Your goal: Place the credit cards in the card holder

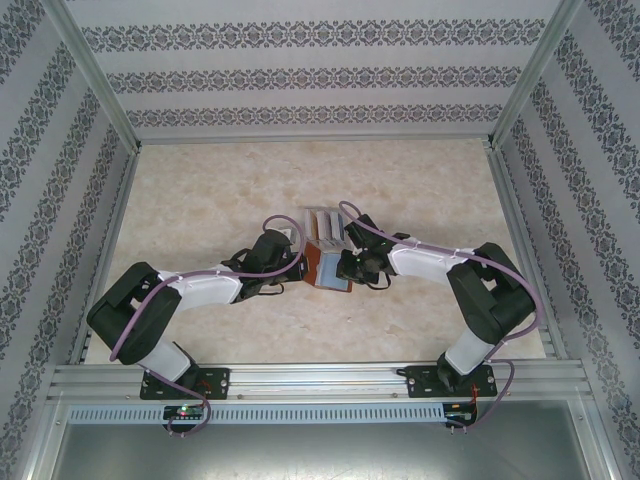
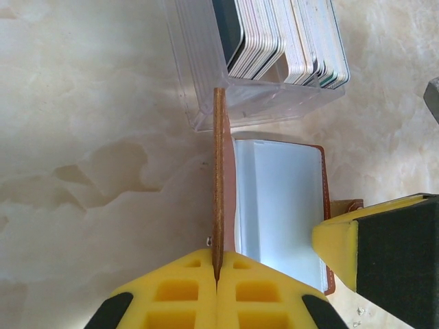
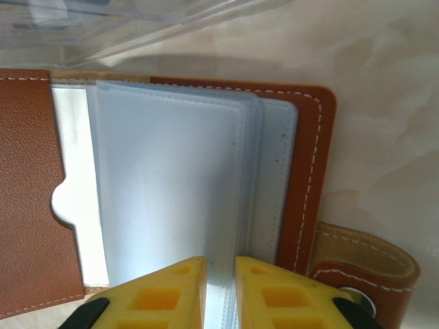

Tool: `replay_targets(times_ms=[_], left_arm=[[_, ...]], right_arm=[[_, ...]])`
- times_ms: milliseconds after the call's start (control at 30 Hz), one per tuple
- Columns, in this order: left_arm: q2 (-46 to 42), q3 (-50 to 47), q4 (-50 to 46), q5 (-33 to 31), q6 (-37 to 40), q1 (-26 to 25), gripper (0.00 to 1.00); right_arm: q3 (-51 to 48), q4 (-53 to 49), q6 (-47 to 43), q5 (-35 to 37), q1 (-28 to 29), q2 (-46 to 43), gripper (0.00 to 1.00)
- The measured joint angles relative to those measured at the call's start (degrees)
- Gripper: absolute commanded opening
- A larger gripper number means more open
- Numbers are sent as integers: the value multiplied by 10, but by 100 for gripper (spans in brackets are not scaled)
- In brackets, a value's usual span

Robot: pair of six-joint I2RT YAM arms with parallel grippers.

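On my top feed both arms meet mid-tabletop (image 1: 200, 190) over the card holder (image 1: 327, 266), which lies open on the near side of the clear box (image 1: 322, 224). My left claw (image 2: 217, 274) is clenched on the card holder's brown cover (image 2: 219, 178) and holds that flap partly raised, slanting up and out to the left. The other half lies flat with its pale blue plastic sleeves (image 2: 281, 205) facing up. My right claw (image 3: 219, 281) is partly open over the near edge of a few of those sleeves, and the leaves run up between its yellow fingers (image 3: 171, 288). The snap tab (image 3: 363, 264) sticks out from the holder's right side. The credit cards (image 2: 274, 41) stand on edge, packed together in the clear box just beyond the holder's far end
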Motion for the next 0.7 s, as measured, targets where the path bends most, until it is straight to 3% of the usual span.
replay_targets(times_ms=[500,700], left_arm=[[8,3,1,2,-4,0,0],[11,5,1,2,-4,0,0]], right_arm=[[-1,20,2,-2,0,0,15],[-4,31,5,-5,0,0,22]])
